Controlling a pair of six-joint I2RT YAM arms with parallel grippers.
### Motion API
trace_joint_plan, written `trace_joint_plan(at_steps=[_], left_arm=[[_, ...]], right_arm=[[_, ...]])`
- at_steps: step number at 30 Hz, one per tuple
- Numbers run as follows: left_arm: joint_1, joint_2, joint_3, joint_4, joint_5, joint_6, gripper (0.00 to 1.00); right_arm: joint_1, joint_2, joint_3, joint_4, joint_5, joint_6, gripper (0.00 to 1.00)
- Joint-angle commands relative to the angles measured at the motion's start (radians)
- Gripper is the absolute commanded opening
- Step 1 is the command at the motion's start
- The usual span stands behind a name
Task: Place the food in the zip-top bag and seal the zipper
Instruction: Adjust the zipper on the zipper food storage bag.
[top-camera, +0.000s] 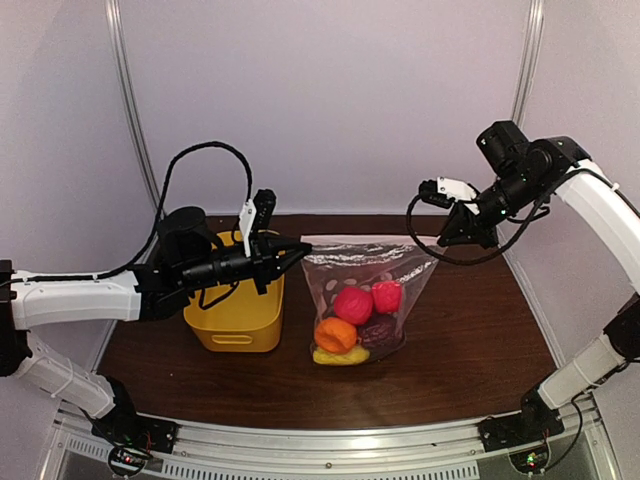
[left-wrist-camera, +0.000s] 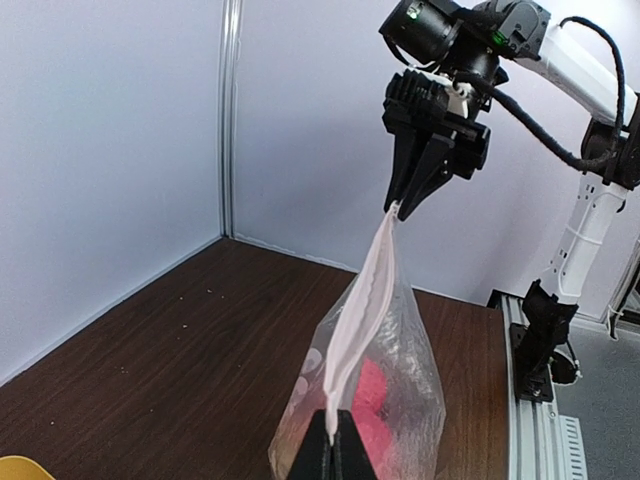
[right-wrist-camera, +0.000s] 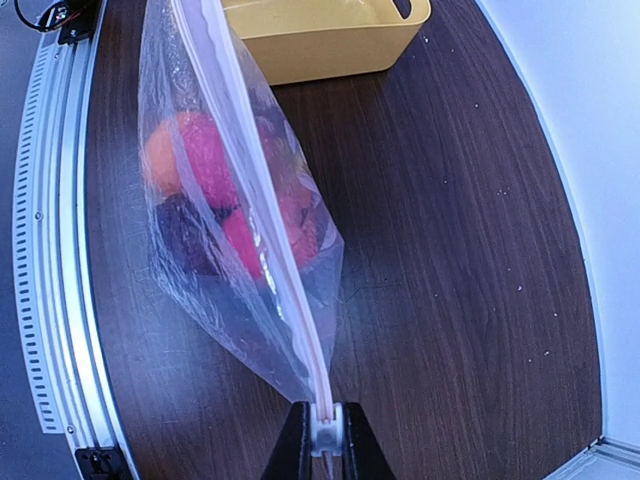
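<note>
Overhead, we saw the zip-top bag (top-camera: 365, 285) held up by its top edge between both arms over the bench (top-camera: 470, 340), just beside the yellow basket (top-camera: 235, 320). The food (top-camera: 352, 318), red, orange, yellow and dark purple, sat bunched at its bottom. From the left wrist, the left gripper (left-wrist-camera: 335, 438) was clamped on the near end of the zipper (left-wrist-camera: 358, 300), while the right gripper (left-wrist-camera: 400, 207) pinched the far end. From the right wrist, the zipper stretched away in a straight line from the gripper's closed fingers.
</note>
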Motion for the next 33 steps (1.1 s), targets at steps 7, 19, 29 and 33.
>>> trace_joint_plan(at_steps=[7,19,29,33], left_arm=[[0.025,0.01,-0.029,0.13,0.053,-0.023,0.0],[0.024,0.023,-0.042,0.203,0.157,-0.029,0.0],[0.024,0.018,-0.04,0.182,0.141,-0.027,0.0],[0.024,0.016,-0.038,0.176,0.135,-0.022,0.0]], right_arm=[[-0.065,-0.052,-0.028,-0.035,-0.081,0.009,0.38],[-0.318,-0.108,-0.346,0.274,-0.526,0.057,0.48],[-0.286,0.012,-0.301,0.141,-0.707,-0.1,0.42],[-0.264,0.017,-0.318,0.136,-0.703,-0.112,0.34]])
